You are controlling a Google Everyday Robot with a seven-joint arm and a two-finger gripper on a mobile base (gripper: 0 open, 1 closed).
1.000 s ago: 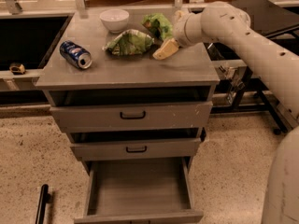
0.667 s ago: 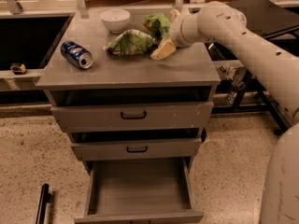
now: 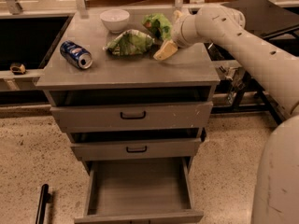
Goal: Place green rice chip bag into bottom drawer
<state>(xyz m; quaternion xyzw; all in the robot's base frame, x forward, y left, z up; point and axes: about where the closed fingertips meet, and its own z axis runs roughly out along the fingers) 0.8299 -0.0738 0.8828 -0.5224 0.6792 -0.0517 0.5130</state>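
Where the grey cabinet's flat surface (image 3: 126, 71) reaches its back right part, the bright, glossy green rice chip bag (image 3: 158, 25) lies crumpled, touching the paler green-and-white streaked bag (image 3: 129, 42) to its left. The cream-coloured gripper (image 3: 167, 35) is at this bag's right side, low over the surface. Its jaws are released and spread wide: one cream tip points down-left just in front of the bag, the other shows behind it, and the bag sits between them without being clamped. The thick cream arm (image 3: 243, 45) runs off from the gripper to the right.

A round white bowl (image 3: 115, 20) stands at the back, left of the bags. A blue drinks can (image 3: 76, 54) lies on its side near the left edge, well apart from them.

Below, two grey drawers with black curved handles (image 3: 133, 115) sit one above the other. The wide grey bottom drawer (image 3: 140, 185) under them is pulled out, showing its flat floor. A black bar (image 3: 42, 204) lies on the speckled ground to its left.
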